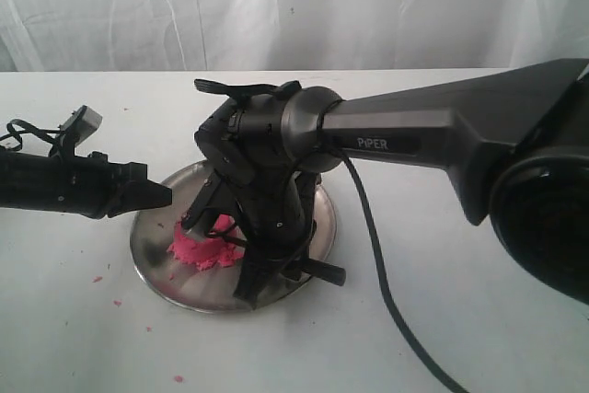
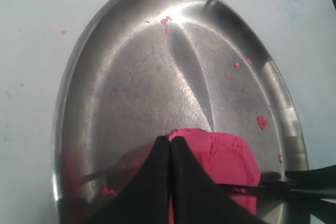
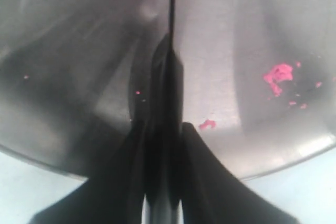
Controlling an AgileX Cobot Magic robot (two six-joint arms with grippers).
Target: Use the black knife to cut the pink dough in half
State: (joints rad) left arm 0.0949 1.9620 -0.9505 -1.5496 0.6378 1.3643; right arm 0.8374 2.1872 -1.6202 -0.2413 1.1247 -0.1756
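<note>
Two black grippers work over one round, shiny steel plate (image 1: 156,269) on the white table (image 1: 479,338). The bright pink crumbly dough lump (image 1: 198,250) lies on the plate's near-left part; the right arm's wrist hides its right side in the exterior view. In the left wrist view the dough (image 2: 231,161) shows as a smooth-topped mound, partly covered by the left gripper (image 2: 170,145), whose fingers (image 2: 144,187) are pressed together with nothing between them, tips at the dough's edge. The right gripper (image 3: 165,129) has its fingers (image 3: 202,171) clamped on the slim black knife (image 3: 171,19), seen edge-on as a thin line. From the left wrist, the blade (image 2: 247,186) lies across the dough's near part; how deep it sits is unclear. Small pink crumbs (image 3: 278,74) dot the plate and table. The right gripper's tips are visible in the exterior view.
</note>
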